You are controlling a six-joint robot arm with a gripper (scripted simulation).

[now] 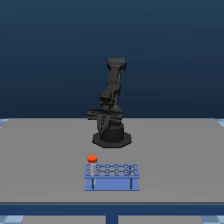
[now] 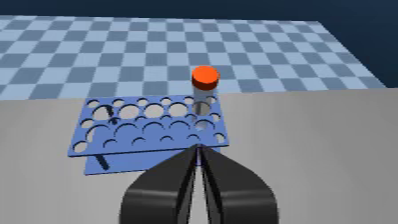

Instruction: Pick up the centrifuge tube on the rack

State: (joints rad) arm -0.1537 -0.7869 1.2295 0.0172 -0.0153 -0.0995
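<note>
orange-capped centrifuge tube upright in rack corner hole, beyond rack's near edge from my gripper; jaws together.

Flat grey table, matte and unmarked, its front edge running straight across the exterior view; beyond an edge in the wrist view, a blue checkered floor. Directly on the table: the arm's dark octagonal base, set toward the far side, and the light-blue rack, nearer the front edge and apart from the base. Rack sits flat on its blue base plate, perforated top plate raised on thin dark posts.
</note>
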